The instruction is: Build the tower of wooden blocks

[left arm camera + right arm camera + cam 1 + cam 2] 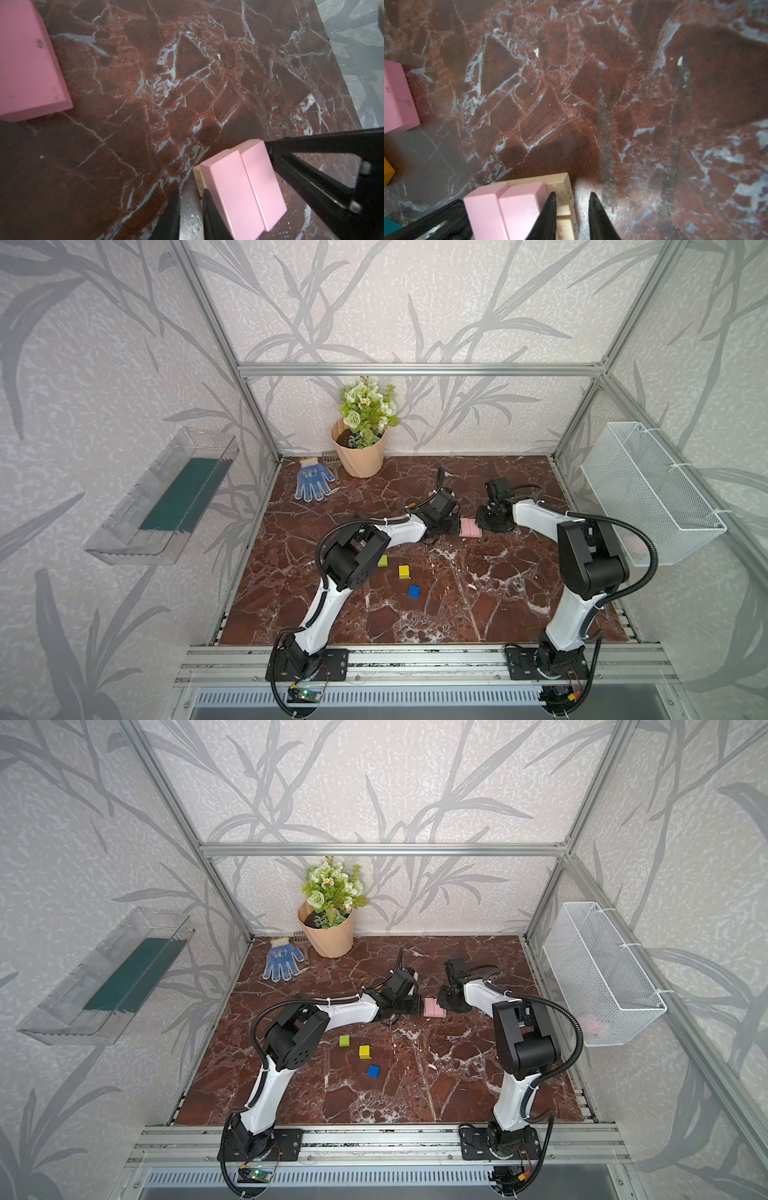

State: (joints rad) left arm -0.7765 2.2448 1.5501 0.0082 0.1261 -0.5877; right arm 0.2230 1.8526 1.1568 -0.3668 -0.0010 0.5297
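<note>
Two pink bars [470, 527] [243, 191] lie side by side on plain-wood bars [564, 187], forming the low tower in both top views. My left gripper [191, 191] [453, 526] is part open and empty, one finger against the stack's left side. On the opposite side my right gripper [572, 194] [484, 524] is part open too, one finger over the wood bar beside the pink. Another pink block [27, 62] [396, 97] lies apart, with an orange block [387, 172] and a teal one [390, 225] near it. Lime [382, 560], yellow [403, 571] and blue [414, 591] cubes sit nearer the front.
A peach flower pot [360, 456] and a blue glove [312, 481] stand at the back left of the marble table [478, 605]. A white wire basket [648, 493] hangs on the right wall. A clear tray [166, 497] hangs on the left wall.
</note>
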